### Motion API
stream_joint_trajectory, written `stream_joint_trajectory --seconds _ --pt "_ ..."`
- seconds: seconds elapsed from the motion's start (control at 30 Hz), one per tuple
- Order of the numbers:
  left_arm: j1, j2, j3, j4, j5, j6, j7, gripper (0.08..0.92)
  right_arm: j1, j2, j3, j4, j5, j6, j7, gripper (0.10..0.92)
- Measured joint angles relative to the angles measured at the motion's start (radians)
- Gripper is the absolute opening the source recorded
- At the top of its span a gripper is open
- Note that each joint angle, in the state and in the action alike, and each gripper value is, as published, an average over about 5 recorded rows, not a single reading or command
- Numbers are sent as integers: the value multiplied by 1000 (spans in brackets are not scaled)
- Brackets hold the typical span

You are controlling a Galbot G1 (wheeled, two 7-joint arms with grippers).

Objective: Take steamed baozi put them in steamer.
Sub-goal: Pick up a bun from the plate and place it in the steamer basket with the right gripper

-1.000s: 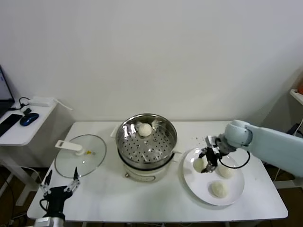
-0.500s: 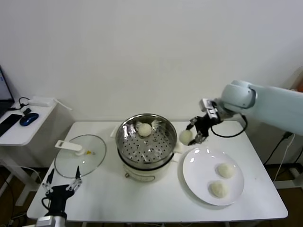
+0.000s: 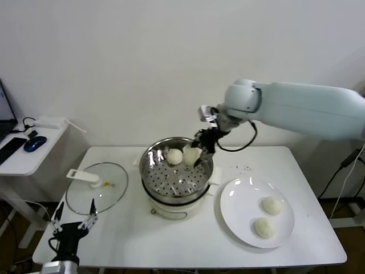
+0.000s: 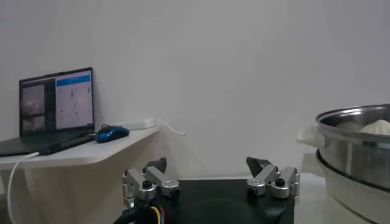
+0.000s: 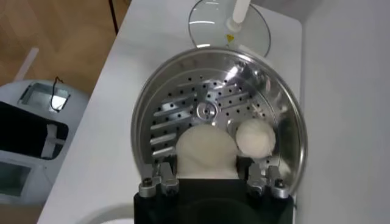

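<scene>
The right claw [image 3: 195, 152] is seen just above centre in the head view, over the far rim of the round shiny stainless-steel steamer basket [image 3: 157, 177], and is pinched on a smooth off-white steamed bun [image 3: 191, 154]. In the right wrist view the held bun [image 5: 205, 153] is gripped between the two fingers [image 5: 159, 182] above the perforated floor [image 5: 183, 109]. A second off-white bun [image 3: 174, 156] is lying in the basket just beside the held one, toward the far wall. The rest of the perforated floor is bare. The basket is seated on a white electric cooker base [image 3: 171, 209].

Two more off-white buns [image 3: 272, 205] [image 3: 263, 228] are resting apart on the round white plate [image 3: 239, 214] in the lower right, with open bench [image 3: 171, 240] in front of the cooker. A flat round glass lid with a white handle [image 3: 97, 188] lies at mid left, near the bench's left edge. No readable writing can be made out on it.

The left claw [image 3: 72, 220] is parked at the lower left, beside the bench's front corner, its fingers [image 4: 146, 180] spread and holding nothing. A laptop [image 4: 56, 109] and a blue mouse [image 4: 111, 131] sit on a white side shelf [image 3: 28, 157] at far left; the screen text cannot be read.
</scene>
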Motion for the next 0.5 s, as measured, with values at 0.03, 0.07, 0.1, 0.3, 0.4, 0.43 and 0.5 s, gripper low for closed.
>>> stream_joint_trajectory --seconds 0.03,0.07,0.1,0.3,0.4,0.43,0.5 --pt "2 -1 -1 -2 0 -1 0 823 -11 24 3 -19 0 0 2 628" --pt "5 -2 -1 -4 0 -2 0 823 -23 47 6 -39 -2 0 4 628" --pt "7 -3 -2 -7 0 -2 -1 823 -35 70 9 -59 -3 1 5 628" --pt "13 -9 -4 -22 -1 -1 -1 823 -110 192 24 -185 -23 6 8 628" --pt "13 -9 -6 -23 -3 -1 -1 823 -146 241 31 -241 -36 8 11 628" --pt "13 -9 -7 -23 -3 -1 -1 823 -158 256 33 -259 -40 9 12 628" --pt "13 -9 -8 -23 -4 -1 -1 823 -180 283 39 -291 -48 9 14 628"
